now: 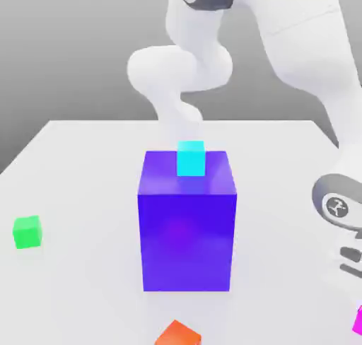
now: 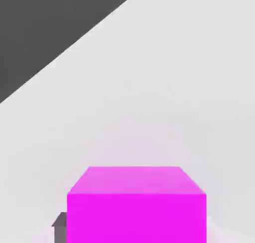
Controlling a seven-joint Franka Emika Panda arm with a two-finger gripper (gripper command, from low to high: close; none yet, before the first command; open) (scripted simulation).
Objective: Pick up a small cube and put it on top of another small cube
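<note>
A white table (image 1: pixel 85 167) bears a big blue block (image 1: pixel 187 227), green cube (image 1: pixel 27 232), orange cube (image 1: pixel 178 334) and magenta cube (image 2: pixel 137 204).

My claw's own fingers sit past the frame edge, which also crops the magenta cube (image 2: pixel 137 204) beneath it.

The tabletop (image 1: pixel 85 195) is seen from above and in front in the exterior view, while the magenta cube (image 2: pixel 137 207), shared at that view's lower right edge (image 1: pixel 358 321), is viewed closely by the hand camera.
</note>
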